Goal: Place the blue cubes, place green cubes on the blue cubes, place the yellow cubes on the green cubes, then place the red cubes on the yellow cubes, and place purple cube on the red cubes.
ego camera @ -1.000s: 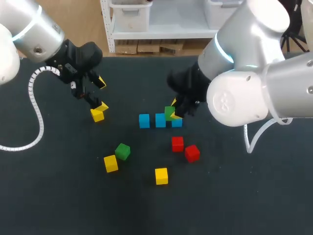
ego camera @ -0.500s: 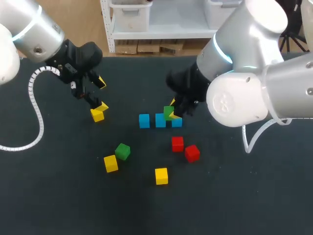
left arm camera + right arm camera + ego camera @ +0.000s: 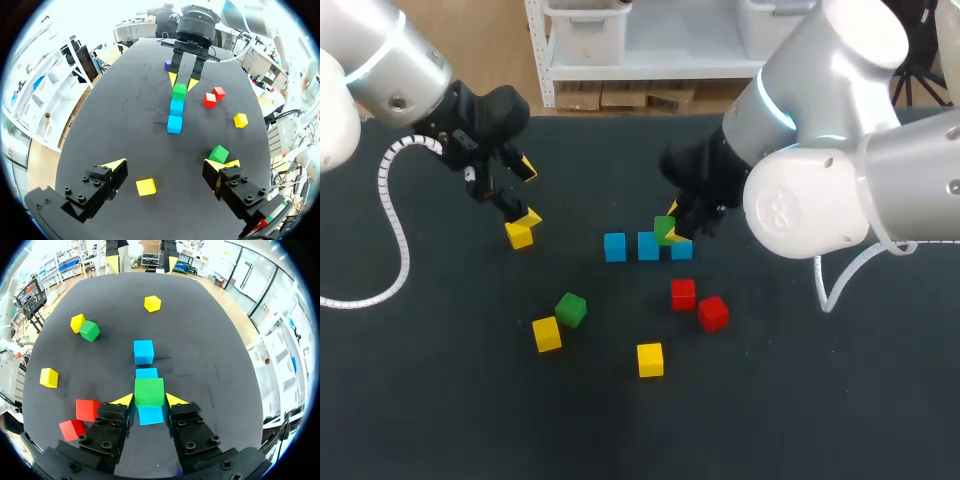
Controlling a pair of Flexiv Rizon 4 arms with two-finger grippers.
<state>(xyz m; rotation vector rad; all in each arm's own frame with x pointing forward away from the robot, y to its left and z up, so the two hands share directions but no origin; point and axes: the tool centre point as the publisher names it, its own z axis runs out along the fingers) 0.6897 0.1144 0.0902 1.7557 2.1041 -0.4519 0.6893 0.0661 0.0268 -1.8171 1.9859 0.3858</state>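
Observation:
Three blue cubes (image 3: 614, 247) (image 3: 648, 245) (image 3: 682, 250) lie in a row at mid-table. My right gripper (image 3: 149, 400) is shut on a green cube (image 3: 149, 391), held over the join of the middle blue cube (image 3: 146, 373) and the one nearest the gripper (image 3: 150, 415). A second green cube (image 3: 570, 309) lies by a yellow cube (image 3: 547, 333). My left gripper (image 3: 167, 165) hangs open above another yellow cube (image 3: 146, 186). Two red cubes (image 3: 683, 293) (image 3: 713, 312) and a third yellow cube (image 3: 650, 359) lie in front. The purple cube (image 3: 167, 64) shows only in the left wrist view, beyond the right gripper.
The black table (image 3: 800, 400) has bare room along its front and at the right. A white coiled cable (image 3: 390, 230) hangs from my left arm over the table's left side.

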